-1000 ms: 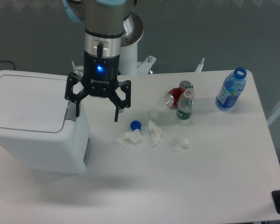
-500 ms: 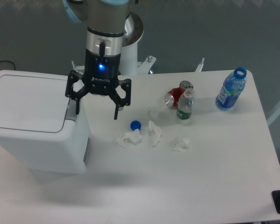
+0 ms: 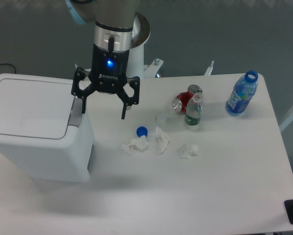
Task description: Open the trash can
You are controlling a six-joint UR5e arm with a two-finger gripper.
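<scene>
Two spread fingers [image 3: 123,109] hover beside the closed trash can [image 3: 36,127].

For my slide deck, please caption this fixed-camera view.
Open gripper poised at the closed trash can's button edge, litter scattered beside it.

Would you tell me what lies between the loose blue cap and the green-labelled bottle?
In the camera view, a crumpled white tissue lies between the blue cap and the green-labelled bottle, on the table.
</scene>
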